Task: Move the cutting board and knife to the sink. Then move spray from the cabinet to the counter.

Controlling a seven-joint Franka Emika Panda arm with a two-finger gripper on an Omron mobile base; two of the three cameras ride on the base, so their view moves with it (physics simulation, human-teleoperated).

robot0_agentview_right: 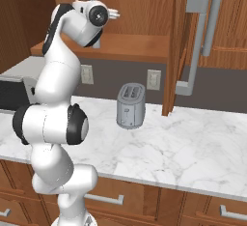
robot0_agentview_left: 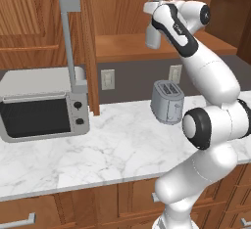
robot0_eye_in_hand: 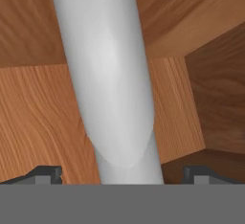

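one spray [robot0_eye_in_hand: 110, 74] stands on the shelf inside the open cabinet [robot0_agentview_left: 122, 47], close before the hand, between the two tips of the pincer [robot0_eye_in_hand: 122, 173], which stand wide apart and clear of its sides. on the bench [robot0_agentview_left: 112, 149] below: one toaster [robot0_agentview_left: 166, 102], one toaster oven [robot0_agentview_left: 41, 103]. the bench front is bare marble up to its edge.

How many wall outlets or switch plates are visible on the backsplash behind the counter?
2. One plate sits left of the toaster, beside the open cabinet door; the other plate is above the toaster. The arm could hide more.
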